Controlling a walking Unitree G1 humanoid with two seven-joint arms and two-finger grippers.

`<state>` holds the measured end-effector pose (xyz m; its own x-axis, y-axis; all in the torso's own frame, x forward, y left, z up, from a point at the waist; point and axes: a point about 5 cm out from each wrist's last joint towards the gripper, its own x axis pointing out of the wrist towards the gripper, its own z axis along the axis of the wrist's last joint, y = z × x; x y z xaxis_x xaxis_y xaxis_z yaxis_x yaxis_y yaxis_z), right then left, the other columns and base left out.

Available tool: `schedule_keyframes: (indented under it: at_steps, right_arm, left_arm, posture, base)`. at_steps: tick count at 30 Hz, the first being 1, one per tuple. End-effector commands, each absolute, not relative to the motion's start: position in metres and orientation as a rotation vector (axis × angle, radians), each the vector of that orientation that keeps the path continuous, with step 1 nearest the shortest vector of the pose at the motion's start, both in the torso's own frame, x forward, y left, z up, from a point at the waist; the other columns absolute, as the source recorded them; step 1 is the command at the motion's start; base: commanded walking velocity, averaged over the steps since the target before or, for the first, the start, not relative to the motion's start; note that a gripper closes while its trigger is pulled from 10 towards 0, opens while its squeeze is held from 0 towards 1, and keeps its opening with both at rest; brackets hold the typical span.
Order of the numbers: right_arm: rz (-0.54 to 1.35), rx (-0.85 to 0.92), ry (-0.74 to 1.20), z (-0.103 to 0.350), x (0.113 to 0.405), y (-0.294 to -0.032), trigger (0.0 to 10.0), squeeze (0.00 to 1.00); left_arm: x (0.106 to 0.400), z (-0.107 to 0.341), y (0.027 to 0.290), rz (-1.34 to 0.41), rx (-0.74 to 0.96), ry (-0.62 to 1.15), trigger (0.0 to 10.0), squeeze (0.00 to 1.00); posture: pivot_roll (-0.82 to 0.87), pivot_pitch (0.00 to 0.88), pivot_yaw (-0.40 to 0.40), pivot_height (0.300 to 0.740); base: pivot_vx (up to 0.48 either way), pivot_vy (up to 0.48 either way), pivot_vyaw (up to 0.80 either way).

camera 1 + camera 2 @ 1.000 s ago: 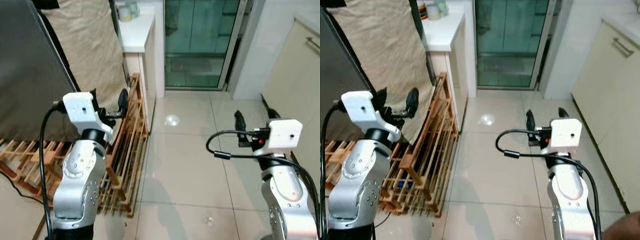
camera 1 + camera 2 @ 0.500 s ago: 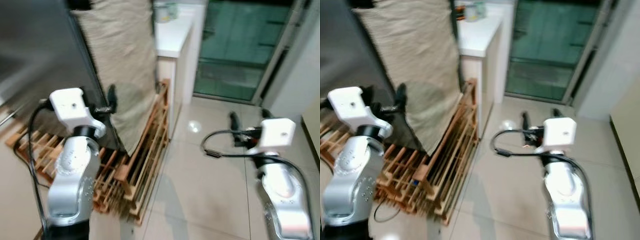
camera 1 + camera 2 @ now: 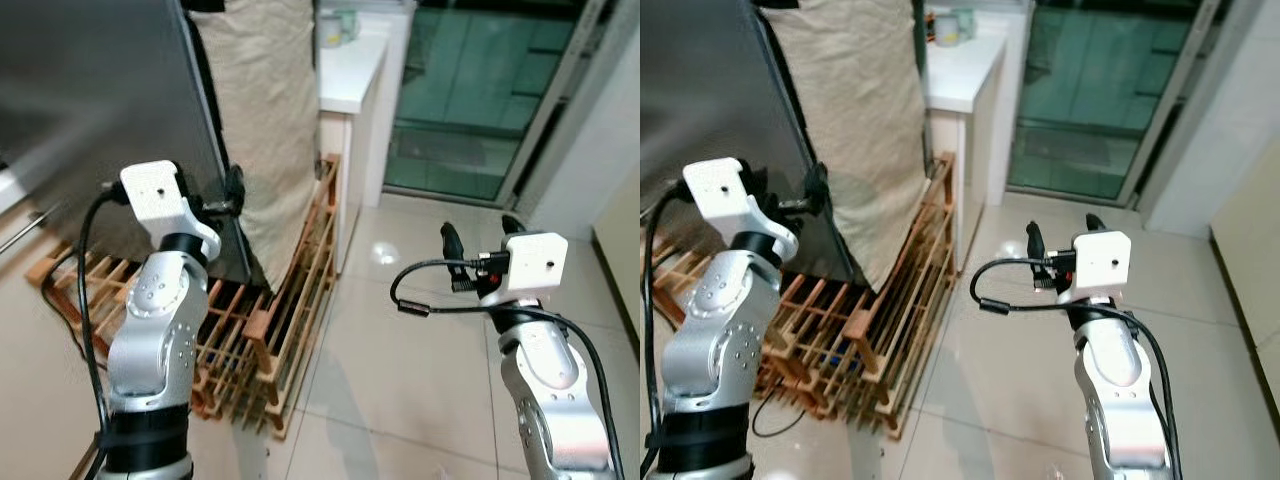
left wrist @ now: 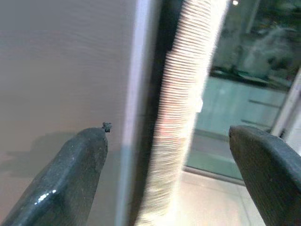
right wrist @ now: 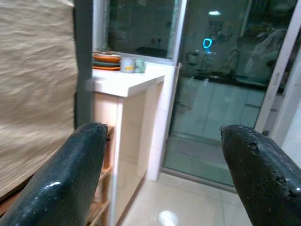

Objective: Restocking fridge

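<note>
The fridge (image 3: 90, 110) was seen at the robot's left, its grey door shut, beside a wooden rack (image 3: 290, 290). The left end effector (image 4: 169, 179) was held spread wide and empty near the door's edge; the right end effector (image 5: 164, 174) was likewise wide open and empty. The approach step was judged underway; opening the door was judged next.

- We count one fridge (image 3: 90, 110).
- We count one beige cloth (image 3: 265, 110).
- We count one wooden rack (image 3: 285, 300).
- We count one white surface (image 3: 350, 75) carrying two cups (image 5: 128, 65) and one stack of plates (image 5: 106, 60).
- We count one glass door (image 3: 470, 90).
</note>
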<state>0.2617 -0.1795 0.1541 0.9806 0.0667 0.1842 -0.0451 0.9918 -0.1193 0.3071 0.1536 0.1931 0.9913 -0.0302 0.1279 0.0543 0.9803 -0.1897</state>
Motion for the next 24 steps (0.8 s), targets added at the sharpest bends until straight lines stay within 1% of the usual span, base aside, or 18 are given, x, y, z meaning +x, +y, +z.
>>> schedule_keyframes:
  at_steps: [1, 7, 15, 18, 21, 23, 24]
  right_arm:
    - [0.059, -0.109, -0.195, 0.155, 0.264, -0.179, 10.0, 0.0]
    - [0.068, -0.107, -0.193, 0.153, 0.264, -0.176, 10.0, 0.0]
    - [0.072, -0.103, -0.191, 0.153, 0.265, -0.175, 10.0, 0.0]
    - [0.071, -0.099, -0.191, 0.152, 0.267, -0.174, 10.0, 0.0]
    - [0.07, -0.099, -0.191, 0.152, 0.267, -0.174, 10.0, 0.0]
    - [0.068, -0.096, -0.189, 0.152, 0.269, -0.175, 10.0, 0.0]
    - [0.068, -0.096, -0.189, 0.152, 0.269, -0.175, 10.0, 0.0]
  left_arm:
    - [0.312, 0.196, 0.152, -0.045, -0.191, -0.125, 10.0, 0.0]
    - [0.322, 0.208, 0.148, -0.049, -0.209, -0.155, 10.0, 0.0]
    - [0.33, 0.21, 0.143, -0.063, -0.217, -0.146, 10.0, 0.0]
    - [0.34, 0.206, 0.128, -0.16, -0.211, -0.101, 10.0, 0.0]
    - [0.341, 0.205, 0.125, -0.177, -0.209, -0.094, 10.0, 0.0]
    - [0.353, 0.198, 0.106, -0.273, -0.173, -0.044, 10.0, 0.0]
    - [0.353, 0.198, 0.106, -0.273, -0.173, -0.044, 10.0, 0.0]
  posture:
    - [-0.14, 0.0, 0.058, 0.74]
    - [-0.14, 0.0, 0.058, 0.74]
    - [-0.14, 0.0, 0.057, 0.74]
    - [-0.14, 0.0, 0.059, 0.74]
    - [-0.14, 0.0, 0.059, 0.74]
    - [-0.13, 0.0, 0.048, 0.74]
    - [-0.13, 0.0, 0.048, 0.74]
  base:
    - [0.0, 0.0, 0.0]
    - [0.0, 0.0, 0.0]
    - [0.0, 0.0, 0.0]
    - [0.0, 0.0, 0.0]
    - [0.0, 0.0, 0.0]
    - [0.0, 0.0, 0.0]
    - [0.0, 0.0, 0.0]
